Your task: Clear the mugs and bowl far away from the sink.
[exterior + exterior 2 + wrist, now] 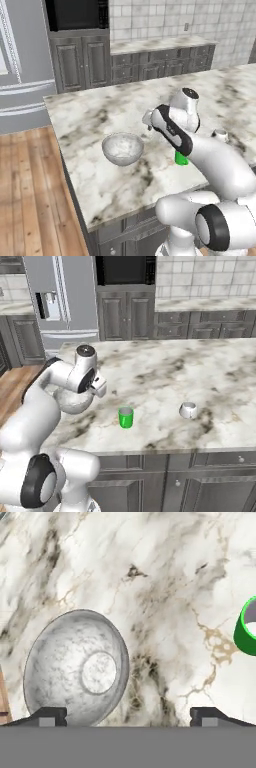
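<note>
Hand view: hand (pixel 127 717) fingers wide apart, empty, above bowl (pixel 75 664), which sits near tabletop's (pixel 100 185) front edge. Green mug (pixel 126 417) just beyond, white mug (pixel 188 410) further along. Judging: bowl placed; next, go for green mug.

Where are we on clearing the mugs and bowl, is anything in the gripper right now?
Nothing is held: the gripper is open, its tips spread above the marble counter. The bowl sits free near the counter's corner. The green mug and white mug stand apart mid-counter. With no sink in these views, I can't judge whether they are far enough.
</note>
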